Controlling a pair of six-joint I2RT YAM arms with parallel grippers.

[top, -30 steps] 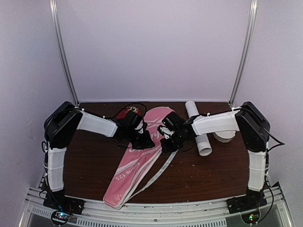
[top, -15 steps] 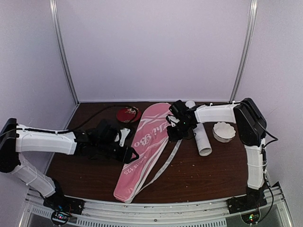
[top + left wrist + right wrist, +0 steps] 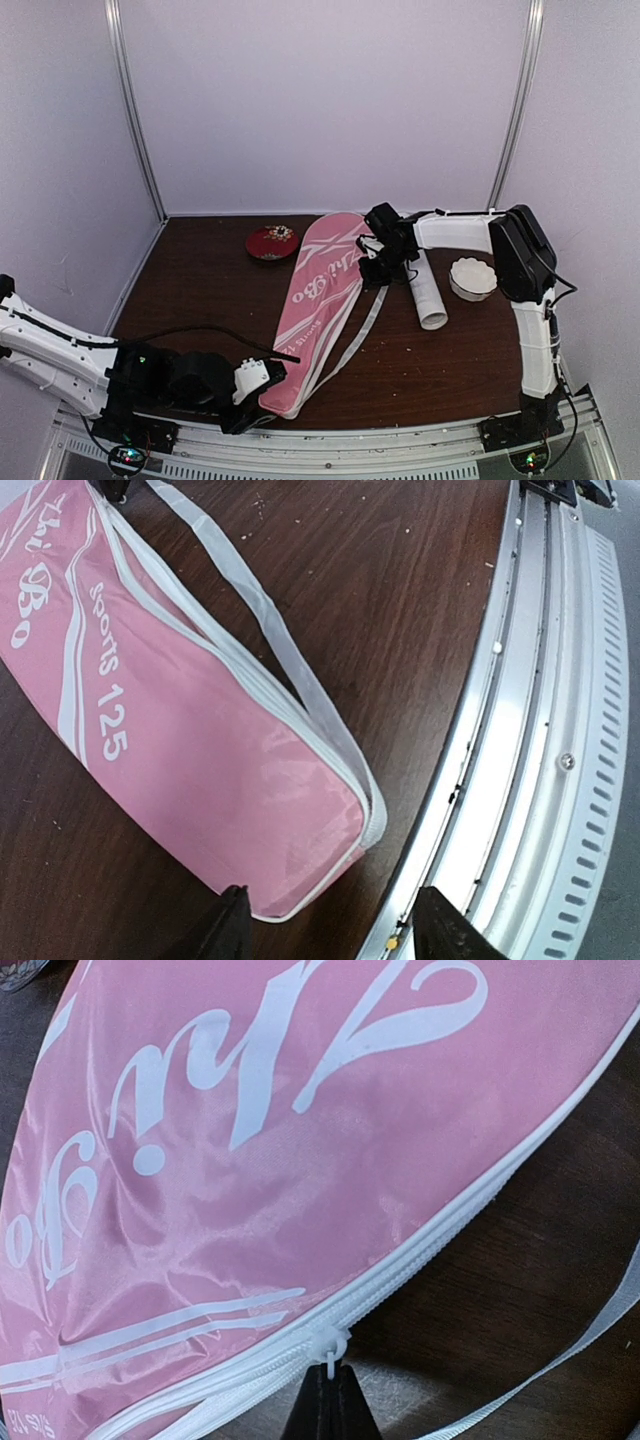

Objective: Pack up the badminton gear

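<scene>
Right claw (image 3: 330, 1380) clenched on zipper pull (image 3: 328, 1343) of pink bag (image 3: 250, 1160) | left claw (image 3: 332, 915) released above bag's narrow end | advice: draw along seam, pin the bag down.

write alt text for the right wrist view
A pink bag with white script lettering fills most of the frame. At the bottom centre the right tool, its dark tips closed, pinches the white zipper pull on the bag's edge. A white strap crosses the dark wooden table at lower right.
</scene>
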